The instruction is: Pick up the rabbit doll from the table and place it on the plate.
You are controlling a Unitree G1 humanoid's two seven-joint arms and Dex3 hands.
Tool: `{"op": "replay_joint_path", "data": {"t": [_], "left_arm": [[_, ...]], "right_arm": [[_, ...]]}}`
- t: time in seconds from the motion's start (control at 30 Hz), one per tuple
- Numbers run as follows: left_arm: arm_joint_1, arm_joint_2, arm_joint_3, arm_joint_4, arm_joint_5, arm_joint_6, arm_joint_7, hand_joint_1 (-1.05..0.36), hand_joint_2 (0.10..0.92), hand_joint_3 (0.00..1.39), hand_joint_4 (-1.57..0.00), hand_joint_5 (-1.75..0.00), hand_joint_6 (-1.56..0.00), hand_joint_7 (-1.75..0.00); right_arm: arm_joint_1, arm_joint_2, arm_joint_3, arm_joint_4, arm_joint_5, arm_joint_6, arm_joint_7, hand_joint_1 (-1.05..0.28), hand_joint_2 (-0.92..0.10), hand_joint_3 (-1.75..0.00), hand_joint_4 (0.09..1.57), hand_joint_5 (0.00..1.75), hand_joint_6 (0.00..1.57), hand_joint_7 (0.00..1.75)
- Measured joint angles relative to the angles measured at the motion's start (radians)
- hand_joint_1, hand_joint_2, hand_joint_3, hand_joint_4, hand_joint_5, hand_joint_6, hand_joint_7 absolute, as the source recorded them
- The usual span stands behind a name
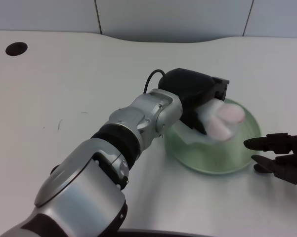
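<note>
One soft toy filled my left hand (196, 98): the rabbit doll (221, 120), gripped and held over the green plate (207, 157), seemingly not yet resting on it, though blur hid the gap. Letting go too high risked it rolling off the rim.

White table (64, 74), dark round hole (16, 48), possibly grey wall panels (173, 17)
</note>
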Motion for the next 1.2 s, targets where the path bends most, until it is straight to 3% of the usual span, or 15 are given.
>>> {"op": "replay_joint_path", "data": {"t": [0.03, 0.07, 0.1, 0.2, 0.23, 0.6, 0.93, 1.2], "left_arm": [[0.0, 0.002, 0.0, 0.001, -0.001, -0.007, -0.014, -0.47, 0.853, 0.0, -0.5, -0.84, -0.55, -0.52], [0.0, 0.004, 0.0, 0.002, -0.001, -0.015, -0.026, -0.49, 0.856, 0.0, -0.52, -0.68, -0.59, -0.33], [0.0, 0.006, 0.0, 0.002, -0.001, -0.022, -0.034, -0.56, 0.859, 0.0, -0.45, -0.41, -0.53, -0.14], [0.0, 0.009, 0.0, 0.002, -0.001, -0.04, -0.038, -0.63, 0.866, 0.0, -0.41, -0.13, -0.45, -0.02], [0.0, 0.01, 0.0, 0.002, 0.0, -0.042, -0.038, -0.7, 0.891, 0.01, -0.32, -0.06, -0.37, -0.01], [0.0, 0.011, -0.004, 0.002, 0.006, -0.031, -0.038, -0.78, 0.904, 0.0, -0.07, 0.0, -0.16, 0.0], [-0.001, 0.018, 0.049, 0.002, -0.04, -0.023, -0.038, -0.8, 0.92, 0.04, -0.11, -0.03, -0.18, -0.01], [-0.001, 0.099, 0.13, -0.013, -0.114, -0.069, -0.082, -0.78, 0.921, 0.06, -0.2, -0.08, -0.21, -0.03]], "right_arm": [[0.001, 0.001, 0.0, -0.004, -0.002, 0.008, -0.001, -0.45, -0.92, -0.23, 1.08, 0.01, 0.89, 0.0], [0.002, 0.001, 0.0, -0.007, -0.004, 0.011, -0.001, -0.44, -0.92, -0.23, 1.08, 0.01, 0.89, 0.0], [0.002, 0.002, 0.0, -0.01, -0.006, 0.015, -0.001, -0.44, -0.92, -0.23, 1.08, 0.01, 0.89, 0.01], [0.002, 0.006, 0.0, -0.012, -0.006, 0.018, -0.001, -0.44, -0.92, -0.23, 1.09, 0.01, 0.89, 0.0], [0.002, 0.006, 0.0, -0.012, -0.006, 0.018, -0.001, -0.44, -0.92, -0.23, 1.08, 0.01, 0.89, 0.0], [0.002, 0.009, -0.001, -0.012, -0.004, 0.017, -0.001, -0.45, -0.92, -0.23, 1.08, 0.01, 0.89, 0.0], [0.002, 0.009, -0.003, -0.012, -0.004, 0.026, -0.001, -0.43, -0.92, -0.23, 1.07, 0.0, 0.87, 0.0], [-0.001, 0.008, -0.008, 0.006, 0.003, 0.019, 0.005, -0.42, -0.92, -0.25, 1.06, 0.0, 0.88, 0.01]]}}
